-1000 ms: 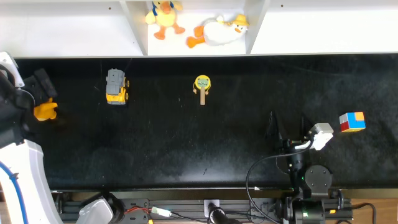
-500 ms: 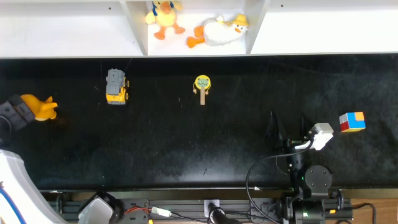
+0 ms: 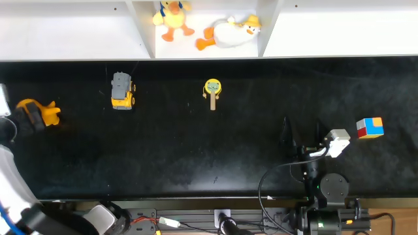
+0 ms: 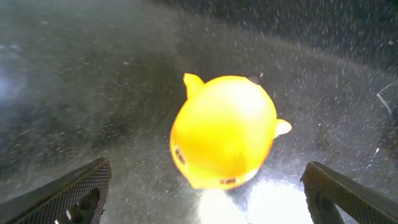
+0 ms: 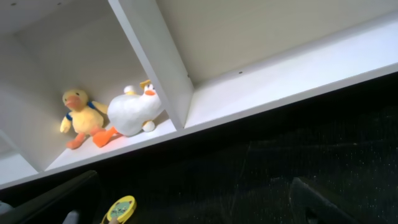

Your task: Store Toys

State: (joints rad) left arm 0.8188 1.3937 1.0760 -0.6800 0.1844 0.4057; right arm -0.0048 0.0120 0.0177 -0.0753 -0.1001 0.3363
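A black, finely speckled tabletop (image 3: 196,156) runs up to a white shelf unit (image 3: 72,32) along its far edge, split by upright white dividers (image 5: 158,56).

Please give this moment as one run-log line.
left gripper: open, above glossy yellow rounded toy on black table | right gripper: open, empty, near its base | white shelf: yellow plush duck, white plush duck

Plain bright yellow on the small toy (image 4: 224,130). Black with pale specks across the surface (image 3: 196,156). Grey over yellow on the truck (image 3: 122,90). Yellow rim, greenish centre, tan stick on the paddle (image 3: 213,90). Red, blue and yellow patches on the cube (image 3: 369,128). White on the shelf (image 3: 72,32); yellow with orange feet on the plush duck (image 3: 172,16), white with orange feet on the goose (image 3: 230,31).
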